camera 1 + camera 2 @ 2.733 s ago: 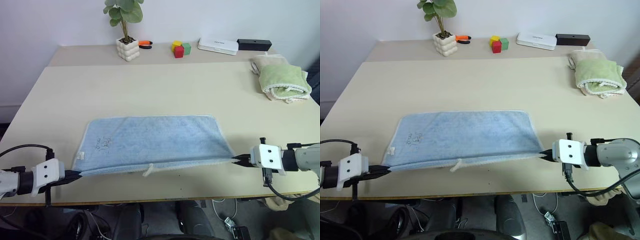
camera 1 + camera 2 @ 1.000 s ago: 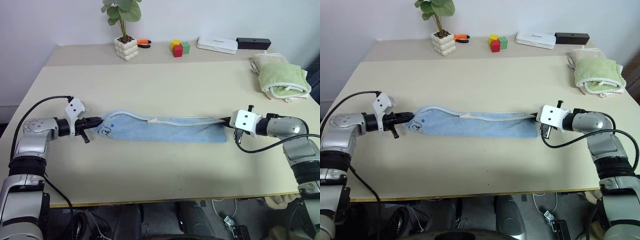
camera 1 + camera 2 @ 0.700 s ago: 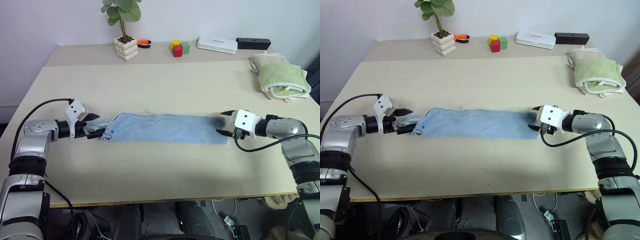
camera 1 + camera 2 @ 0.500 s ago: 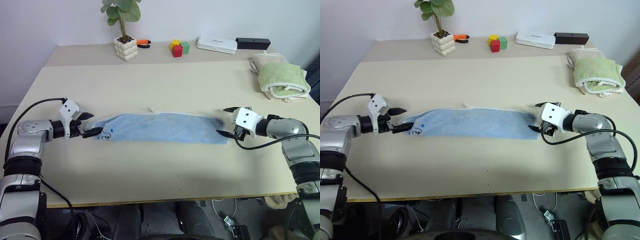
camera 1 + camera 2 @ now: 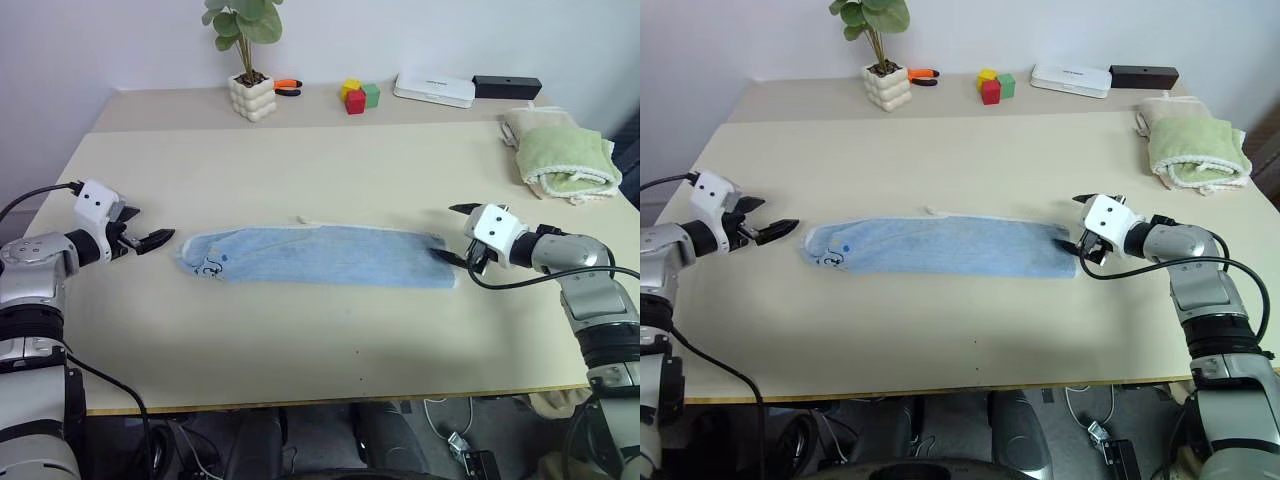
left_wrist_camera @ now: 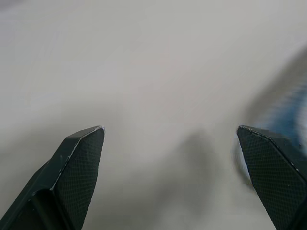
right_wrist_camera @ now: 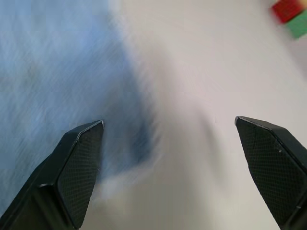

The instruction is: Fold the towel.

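Both grippers, left (image 5: 158,240) and right (image 5: 452,233), stand wide open, empty; towel (image 5: 315,256) lies folded lengthwise mid-table, between them; regrasp one short end squarely, carry toward three o'clock.

Back of the desk (image 5: 330,330) has a plant (image 5: 250,60), orange pliers (image 5: 290,88) and some blocks (image 5: 360,96). White box (image 5: 434,90) and black box (image 5: 507,87) sit further right, green towel (image 5: 562,155) near the right edge.
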{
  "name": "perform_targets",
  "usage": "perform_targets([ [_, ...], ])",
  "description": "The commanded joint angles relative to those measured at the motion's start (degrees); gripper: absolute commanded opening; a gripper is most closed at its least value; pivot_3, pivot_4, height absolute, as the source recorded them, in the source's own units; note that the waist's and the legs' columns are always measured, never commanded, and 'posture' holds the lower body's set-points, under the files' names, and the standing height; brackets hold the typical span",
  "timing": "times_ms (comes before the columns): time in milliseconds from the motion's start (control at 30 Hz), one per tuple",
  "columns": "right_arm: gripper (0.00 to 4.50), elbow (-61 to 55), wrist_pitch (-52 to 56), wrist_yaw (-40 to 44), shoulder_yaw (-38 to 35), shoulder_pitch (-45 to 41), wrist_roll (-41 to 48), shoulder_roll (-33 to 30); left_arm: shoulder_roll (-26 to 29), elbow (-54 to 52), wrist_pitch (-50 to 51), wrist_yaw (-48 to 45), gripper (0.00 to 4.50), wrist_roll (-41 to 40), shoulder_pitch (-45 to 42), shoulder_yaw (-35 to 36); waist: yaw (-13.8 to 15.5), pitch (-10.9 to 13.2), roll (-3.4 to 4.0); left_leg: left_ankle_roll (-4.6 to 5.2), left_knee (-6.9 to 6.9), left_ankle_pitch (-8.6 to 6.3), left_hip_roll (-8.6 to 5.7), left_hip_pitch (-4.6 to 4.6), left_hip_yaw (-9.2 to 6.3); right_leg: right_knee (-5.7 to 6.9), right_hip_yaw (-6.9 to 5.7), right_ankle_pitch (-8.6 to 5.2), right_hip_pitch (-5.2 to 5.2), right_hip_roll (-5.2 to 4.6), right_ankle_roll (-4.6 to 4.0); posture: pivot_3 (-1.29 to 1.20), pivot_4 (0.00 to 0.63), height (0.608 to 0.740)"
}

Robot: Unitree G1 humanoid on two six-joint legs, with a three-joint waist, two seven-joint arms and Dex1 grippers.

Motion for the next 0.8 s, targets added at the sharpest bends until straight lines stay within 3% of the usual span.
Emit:
perform_targets([
  [33,4.24,-12.4,10.5,-2.7,-4.7,2.5,8.4,3.2,-1.3,-10.3,11.1,1.5,4.25,-7.0,-0.7,4.3,0.2,0.0,0.00,0.00,0.00,0.00,0.00,-0.03,-0.04,0.00,-0.03,0.00,0.00,0.00,0.00,0.00,0.150,0.740],
  [100,3.69,-17.8,16.3,-4.1,-5.6,3.5,11.1,5.0,-2.4,-15.6,17.8,2.8,3.73,-10.1,-0.2,5.8,0.1,0.0,-0.01,0.00,0.04,0.00,0.01,-0.10,-0.17,0.03,-0.15,0.00,0.00,0.00,0.00,0.00,0.150,0.740],
  [233,1.67,-27.6,24.3,-10.7,-4.2,4.8,12.9,11.1,-8.3,-31.7,32.5,9.9,1.72,-19.7,0.6,9.4,0.0,0.0,-0.02,0.00,0.06,0.00,0.01,-0.08,-0.19,0.09,-0.15,0.00,0.01,-0.02,0.00,0.00,0.150,0.740],
  [333,0.16,-30.6,27.1,-13.7,-2.6,5.2,12.1,14.1,-12.1,-37.6,39.5,15.3,0.21,-24.0,-0.2,11.2,0.0,0.0,-0.02,0.00,0.06,0.00,0.00,-0.07,-0.20,0.11,-0.15,0.00,0.00,-0.02,0.00,0.00,0.150,0.740],
  [367,0.03,-30.3,27.8,-16.9,-2.1,5.0,10.4,16.0,-15.2,-41.3,42.8,19.5,0.04,-25.4,-1.1,10.6,0.0,0.0,-0.02,-0.01,0.06,0.00,0.00,-0.06,-0.20,0.11,-0.14,0.00,0.00,-0.01,0.00,0.00,0.150,0.740],
  [533,0.03,-29.8,31.7,-29.9,-0.7,3.8,5.2,24.4,-31.6,-54.3,49.5,39.1,0.04,-26.2,-3.0,7.6,0.6,0.0,-0.07,-0.02,0.21,0.01,-0.05,-0.16,-0.25,0.10,-0.17,0.02,0.02,-0.05,0.03,0.00,0.150,0.740],
  [667,0.03,-28.6,31.3,-38.0,2.1,4.1,0.1,30.0,-39.5,-56.8,47.1,43.2,0.04,-22.5,1.1,0.0,0.0,0.0,-0.03,-0.04,0.09,0.02,-0.08,-0.10,-0.22,0.05,-0.11,0.03,0.00,-0.07,0.05,0.00,0.150,0.740],
  [800,0.03,-27.0,31.4,-43.1,4.7,6.2,-2.8,35.4,-43.1,-52.8,44.4,44.5,0.04,-17.6,4.2,-6.7,-0.1,0.0,-0.01,-0.10,-0.02,0.05,-0.07,0.00,-0.22,0.08,-0.07,0.04,-0.02,0.01,0.04,0.00,0.150,0.740],
])
